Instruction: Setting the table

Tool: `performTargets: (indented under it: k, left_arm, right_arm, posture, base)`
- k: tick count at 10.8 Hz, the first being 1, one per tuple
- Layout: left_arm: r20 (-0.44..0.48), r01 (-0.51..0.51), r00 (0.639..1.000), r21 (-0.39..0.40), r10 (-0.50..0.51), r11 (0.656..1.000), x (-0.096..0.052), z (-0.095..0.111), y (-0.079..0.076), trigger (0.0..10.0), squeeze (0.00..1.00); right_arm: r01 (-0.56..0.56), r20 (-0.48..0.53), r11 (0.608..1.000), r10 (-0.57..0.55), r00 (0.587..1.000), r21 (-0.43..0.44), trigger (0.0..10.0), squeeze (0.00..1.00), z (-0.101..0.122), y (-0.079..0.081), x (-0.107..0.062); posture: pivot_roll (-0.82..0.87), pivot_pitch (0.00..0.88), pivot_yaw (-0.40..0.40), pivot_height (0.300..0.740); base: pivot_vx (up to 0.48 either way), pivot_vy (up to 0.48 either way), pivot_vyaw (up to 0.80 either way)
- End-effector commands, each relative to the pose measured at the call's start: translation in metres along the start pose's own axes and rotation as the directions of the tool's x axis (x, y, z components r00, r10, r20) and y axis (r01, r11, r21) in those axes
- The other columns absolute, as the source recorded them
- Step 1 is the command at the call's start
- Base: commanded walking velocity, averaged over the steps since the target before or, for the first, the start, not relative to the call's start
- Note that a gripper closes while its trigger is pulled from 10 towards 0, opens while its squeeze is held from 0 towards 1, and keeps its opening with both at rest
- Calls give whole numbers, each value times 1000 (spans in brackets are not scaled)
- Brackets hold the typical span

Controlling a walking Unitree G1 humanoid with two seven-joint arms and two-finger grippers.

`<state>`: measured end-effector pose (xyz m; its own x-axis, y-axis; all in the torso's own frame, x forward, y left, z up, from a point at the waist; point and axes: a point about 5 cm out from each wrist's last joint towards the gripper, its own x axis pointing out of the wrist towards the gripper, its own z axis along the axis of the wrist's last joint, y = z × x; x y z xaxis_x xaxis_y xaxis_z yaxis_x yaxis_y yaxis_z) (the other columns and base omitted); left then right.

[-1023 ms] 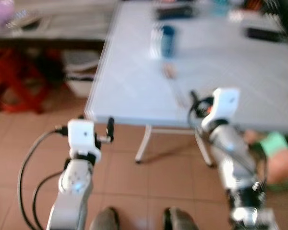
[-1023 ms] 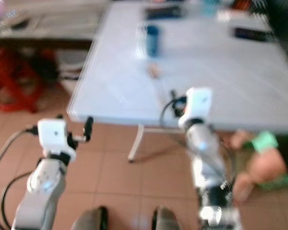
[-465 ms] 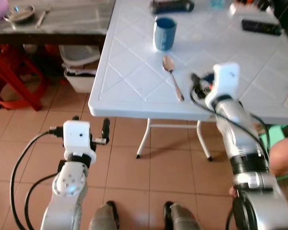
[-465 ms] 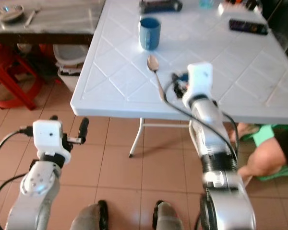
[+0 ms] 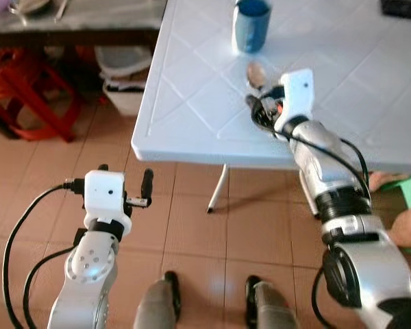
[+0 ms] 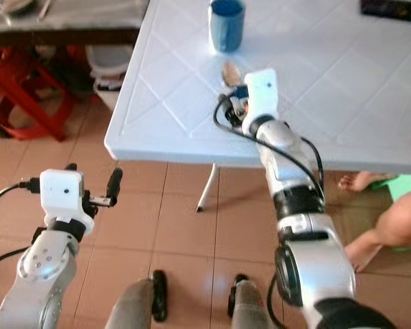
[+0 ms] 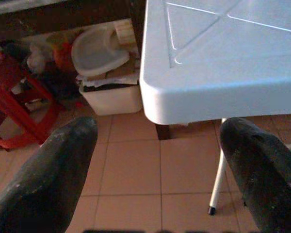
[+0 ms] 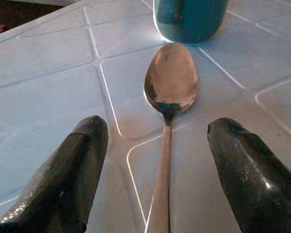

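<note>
**A:** Which step is in hand?

**B:** Reaching for the spoon (image 8: 169, 97), I judge. The right hand (image 8: 160, 174) hangs low over the white worktop (image 5: 192, 103) with its two black fingers (image 8: 72, 170) spread wide, the spoon's handle running between them, nothing gripped yet. The bowl of the spoon lies at twelve o'clock from the hand, just short of the blue cup (image 5: 252, 26).

**A:** And the next move?

**B:** Probably lowering until the fingertips flank the thin handle, then closing. It lies flat on the worktop, so it could slip out.

**A:** The other arm?

**B:** The left hand (image 7: 155, 145) hovers off the worktop's near corner, at about eight o'clock from it, fingers wide apart and empty.

**A:** The count?

**B:** One spoon, one cup. At the worktop's far edge, around one o'clock, one dark object (image 5: 404, 7).
</note>
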<state>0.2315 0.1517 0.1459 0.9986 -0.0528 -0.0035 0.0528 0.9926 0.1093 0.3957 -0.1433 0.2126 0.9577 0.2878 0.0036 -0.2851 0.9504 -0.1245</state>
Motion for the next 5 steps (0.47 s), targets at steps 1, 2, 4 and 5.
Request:
performTargets:
  k: [1,2,4,5]
  left_arm:
    - [-12,3,1000,22,-2,1000,-4,1,3,10000,0]
    - [-22,6,1000,25,-5,1000,-4,1,4,10000,0]
    - [-28,12,1000,27,-12,1000,-4,2,4,10000,0]
    - [-31,12,999,27,-11,1000,-4,1,5,10000,0]
  right_arm:
    - [-20,-37,1000,20,999,2,10000,0,-5,3,1]
    - [-27,-81,1000,27,996,5,4353,0,-12,0,1]
    - [-78,-150,997,74,986,-21,0,0,-20,-3,1]
    - [-97,-159,995,94,983,-16,0,0,-19,-6,1]
  posture:
    - [143,345,118,740]
    - [141,350,121,740]
    - [134,355,120,740]
    - [133,356,118,740]
  base:
    - [0,0,0]
    - [0,0,0]
    - [0,0,0]
    - [0,0,0]
